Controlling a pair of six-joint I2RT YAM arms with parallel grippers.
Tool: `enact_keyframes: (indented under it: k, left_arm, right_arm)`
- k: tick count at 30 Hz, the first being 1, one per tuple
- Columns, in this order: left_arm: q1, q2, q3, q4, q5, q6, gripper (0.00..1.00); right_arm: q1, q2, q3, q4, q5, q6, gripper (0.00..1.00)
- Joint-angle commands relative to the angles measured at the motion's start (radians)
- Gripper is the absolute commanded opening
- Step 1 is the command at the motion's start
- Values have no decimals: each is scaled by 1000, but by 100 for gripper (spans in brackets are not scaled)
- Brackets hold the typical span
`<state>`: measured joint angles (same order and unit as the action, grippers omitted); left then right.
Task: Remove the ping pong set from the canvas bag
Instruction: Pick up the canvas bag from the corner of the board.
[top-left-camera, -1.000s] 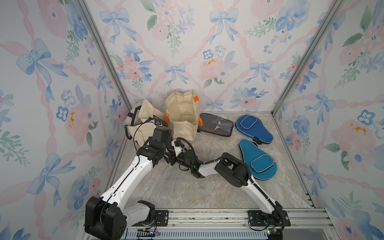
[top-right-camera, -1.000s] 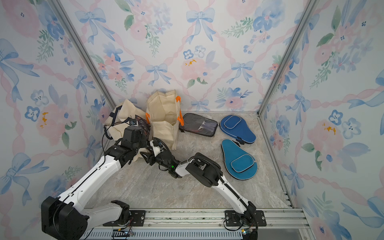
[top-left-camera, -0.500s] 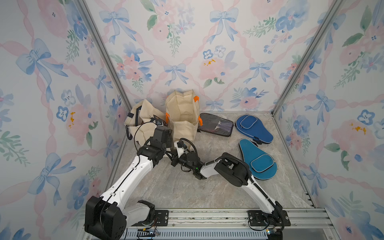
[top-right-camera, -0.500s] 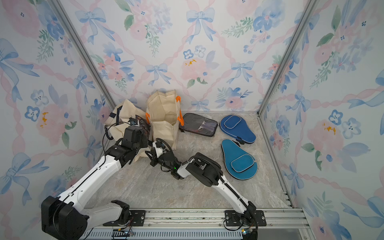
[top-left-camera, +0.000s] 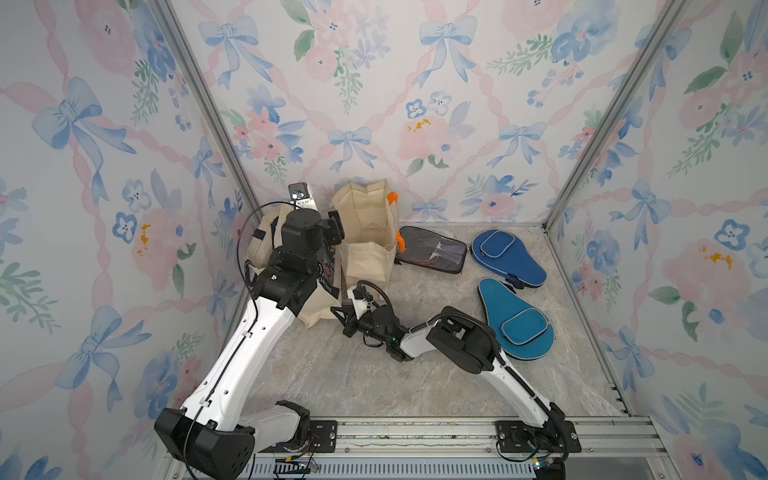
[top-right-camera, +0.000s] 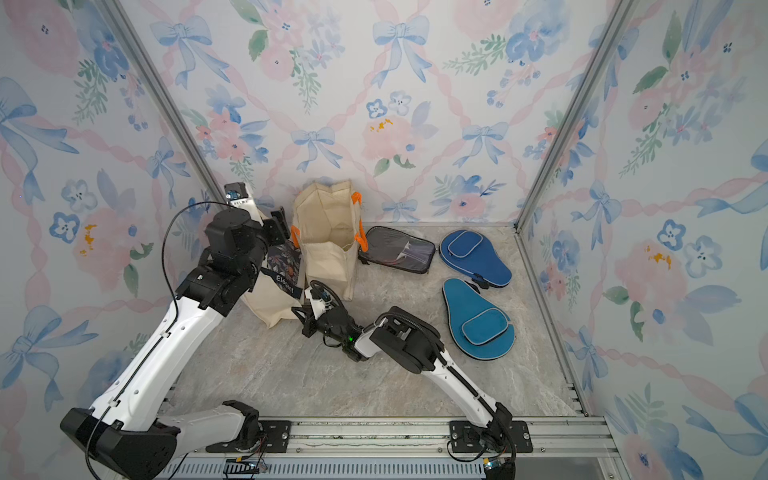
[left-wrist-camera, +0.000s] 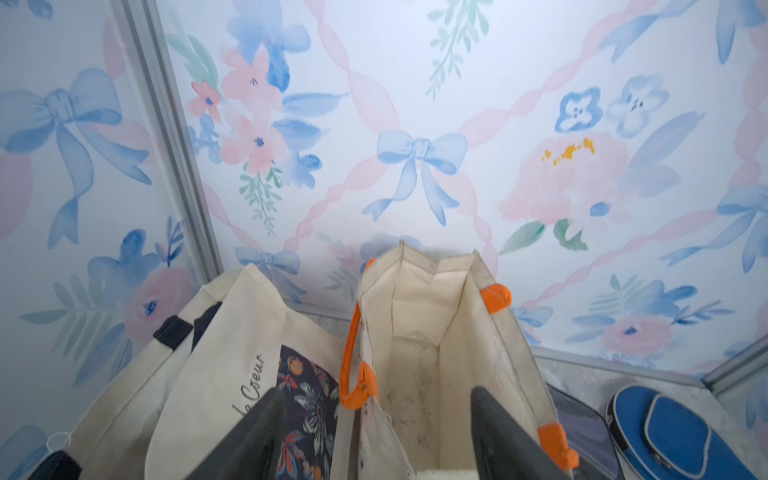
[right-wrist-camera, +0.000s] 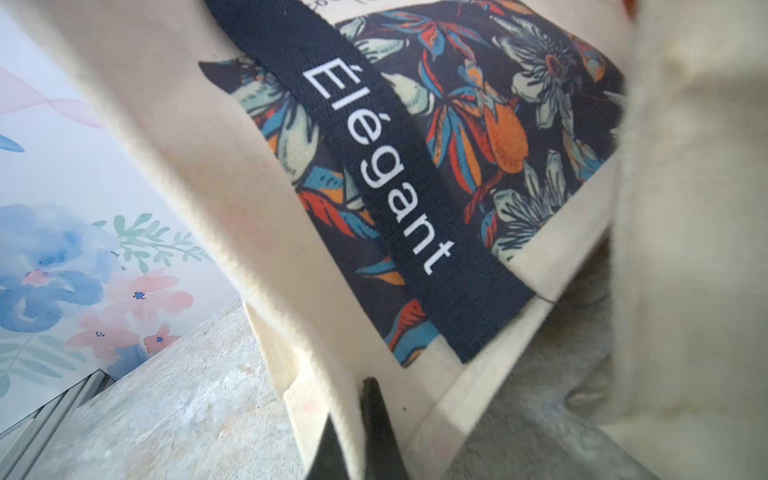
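A cream canvas bag (top-left-camera: 312, 308) with a floral panel and a dark "Élégant" strap (right-wrist-camera: 386, 174) slumps at the back left. My right gripper (right-wrist-camera: 353, 415) is low on the floor and shut on the bag's bottom corner; it shows in both top views (top-left-camera: 338, 316) (top-right-camera: 302, 319). My left gripper (left-wrist-camera: 376, 392) hangs open above the bags, also seen in a top view (top-left-camera: 332, 228), holding nothing. What the floral bag holds is hidden. Three ping pong sets lie on the floor: a black mesh case (top-left-camera: 432, 249) and two blue paddle cases (top-left-camera: 509, 257) (top-left-camera: 515, 322).
A second cream bag with orange handles (top-left-camera: 368, 249) (left-wrist-camera: 415, 353) stands open beside the floral one, and its inside looks empty. Floral-papered walls close in on three sides. A metal rail (top-left-camera: 415, 432) runs along the front edge.
My left gripper has opened, let go of the floral bag and lifted up and back above it. My right gripper went from half open to shut on the bag's bottom corner.
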<state>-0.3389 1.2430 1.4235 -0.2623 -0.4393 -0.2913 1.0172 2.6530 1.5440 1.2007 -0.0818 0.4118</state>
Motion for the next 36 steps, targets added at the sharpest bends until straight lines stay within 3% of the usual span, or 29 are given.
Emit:
enact_keyframes:
  k: [1,8,18,24,36]
  left_arm:
    - [66,75,81,-64,-4,22,75]
    - [382,236,177,-157,246,-60,82]
    - [615,373,178,-183,312,-72,87]
    - [708,441,170,-183,403,-100,88]
    - [766,511,119,-182,530,-113,86]
  right_arm:
    - [0,55,-18,-20,8,6,0]
    - [-3,58,-18,-21,5,-5,0]
    - [-6,63,-5,-21,1,-14,0]
    - [-13,64,-9,-4,-3,-10,0]
    - [-22,61,-18,22,-4,-1,0]
